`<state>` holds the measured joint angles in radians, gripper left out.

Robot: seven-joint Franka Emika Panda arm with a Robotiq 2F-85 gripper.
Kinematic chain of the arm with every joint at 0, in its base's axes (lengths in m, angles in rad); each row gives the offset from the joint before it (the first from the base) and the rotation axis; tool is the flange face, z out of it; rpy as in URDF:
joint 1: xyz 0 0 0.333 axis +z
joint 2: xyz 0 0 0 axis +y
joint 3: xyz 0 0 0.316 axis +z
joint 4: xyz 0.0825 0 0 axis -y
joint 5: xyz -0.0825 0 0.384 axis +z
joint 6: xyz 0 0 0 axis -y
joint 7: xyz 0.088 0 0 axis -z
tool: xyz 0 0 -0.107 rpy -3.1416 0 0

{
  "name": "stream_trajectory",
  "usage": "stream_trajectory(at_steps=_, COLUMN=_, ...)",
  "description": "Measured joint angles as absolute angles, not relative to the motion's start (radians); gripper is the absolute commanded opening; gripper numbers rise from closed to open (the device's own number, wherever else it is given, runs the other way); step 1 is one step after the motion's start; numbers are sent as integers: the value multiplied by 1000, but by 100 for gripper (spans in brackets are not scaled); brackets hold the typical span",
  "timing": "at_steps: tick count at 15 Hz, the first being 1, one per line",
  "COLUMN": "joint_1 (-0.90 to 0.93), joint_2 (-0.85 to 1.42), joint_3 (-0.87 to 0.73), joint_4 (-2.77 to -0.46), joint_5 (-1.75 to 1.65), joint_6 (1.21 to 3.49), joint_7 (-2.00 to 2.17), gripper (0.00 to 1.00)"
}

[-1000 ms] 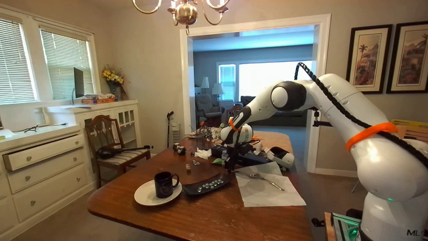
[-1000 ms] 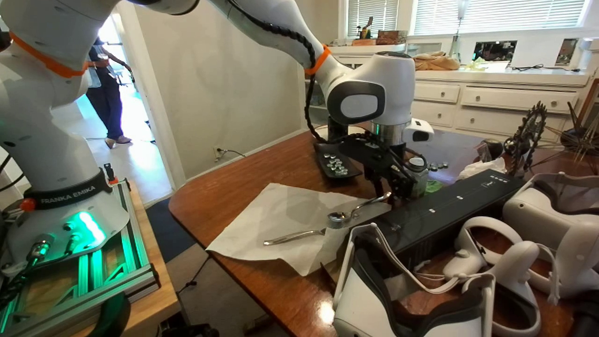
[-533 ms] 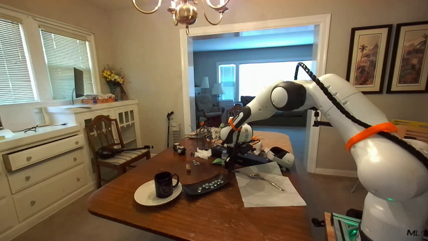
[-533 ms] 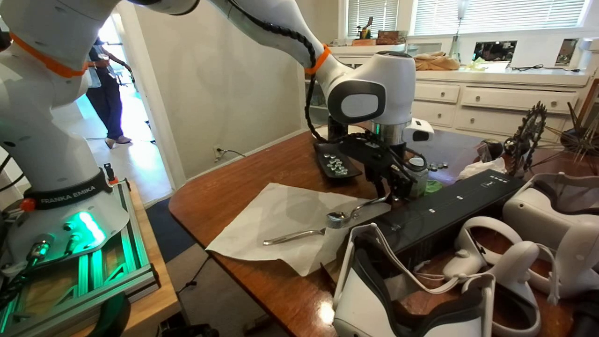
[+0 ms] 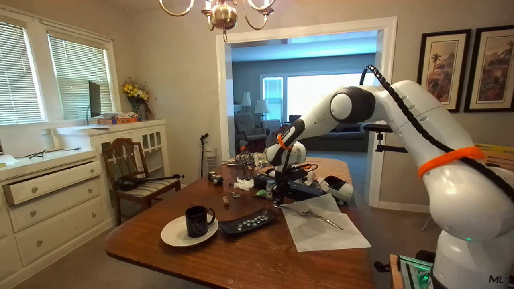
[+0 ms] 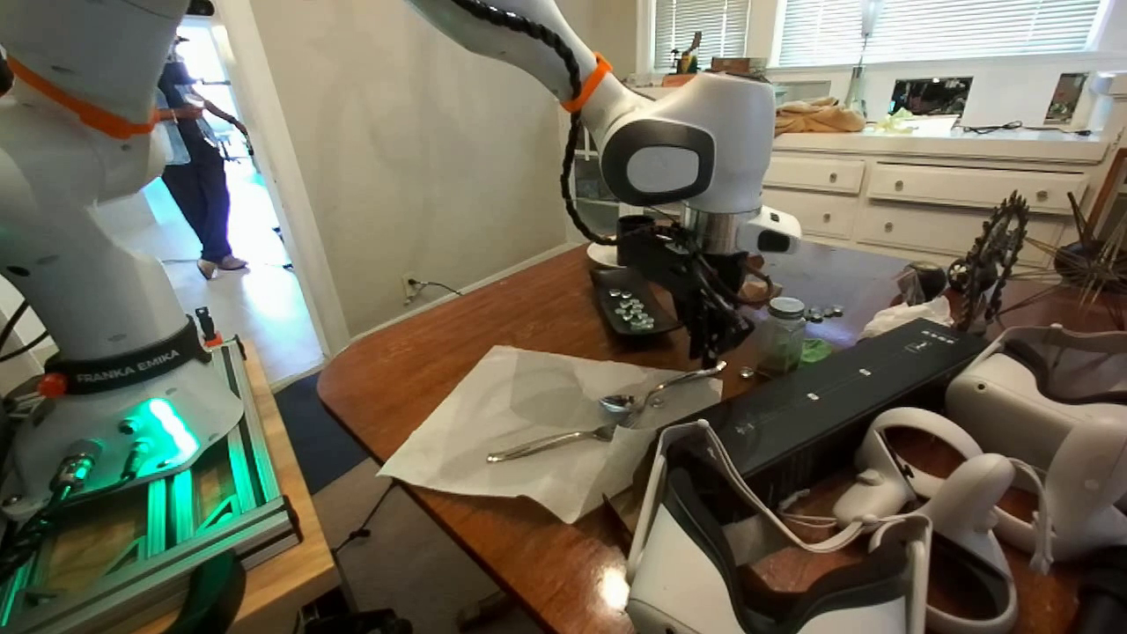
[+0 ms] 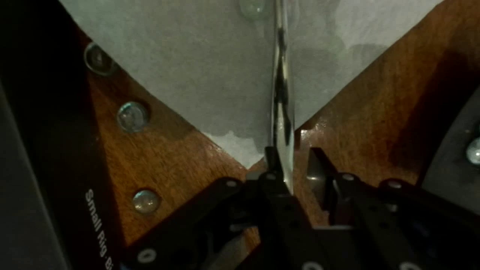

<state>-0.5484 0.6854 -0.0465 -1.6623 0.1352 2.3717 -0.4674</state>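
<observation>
End effector (image 7: 293,154) | jaws apart | glossy metal spoon (image 7: 282,93) between | matte paper (image 7: 195,75)

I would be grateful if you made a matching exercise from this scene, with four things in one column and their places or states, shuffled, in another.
Things
1. mug
2. tray
3. spoon
4. jar

Places or states
A. holding clear beads
B. lidded, beside the long dark box
C. standing on a white plate
D. one end between the parted jaws of the gripper

Right pairs: 1-C, 2-A, 3-D, 4-B.
</observation>
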Motion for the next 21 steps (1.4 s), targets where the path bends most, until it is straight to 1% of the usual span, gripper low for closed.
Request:
stream_trajectory(at_steps=3, joint_1=-539, joint_2=650, joint_3=-59, joint_4=-1689, joint_5=142, joint_6=2361, joint_7=-412, gripper=7)
stream_trajectory(at_steps=5, joint_1=-523, joint_2=644, joint_3=-70, joint_4=-1694, joint_5=139, joint_6=2360, joint_7=-393, gripper=53)
stream_trajectory(at_steps=7, joint_1=-498, joint_2=644, joint_3=-88, joint_4=-1696, joint_5=114, joint_6=2366, joint_7=-393, gripper=56)
stream_trajectory(at_steps=8, joint_1=-482, joint_2=645, joint_3=-100, joint_4=-1698, joint_5=90, joint_6=2372, joint_7=-393, gripper=62)
stream_trajectory(at_steps=12, joint_1=-415, joint_2=652, joint_3=-152, joint_4=-1703, joint_5=-14, joint_6=2441, joint_7=-372, gripper=93)
stream_trajectory(at_steps=13, joint_1=-405, joint_2=656, joint_3=-159, joint_4=-1703, joint_5=-28, joint_6=2458, joint_7=-369, gripper=99)
stream_trajectory(at_steps=14, joint_1=-400, joint_2=661, joint_3=-159, joint_4=-1703, joint_5=-32, joint_6=2472, joint_7=-369, gripper=100)
stream_trajectory(at_steps=21, joint_1=-441, joint_2=716, joint_3=-116, joint_4=-1701, joint_5=-9, joint_6=2499, joint_7=-396, gripper=100)
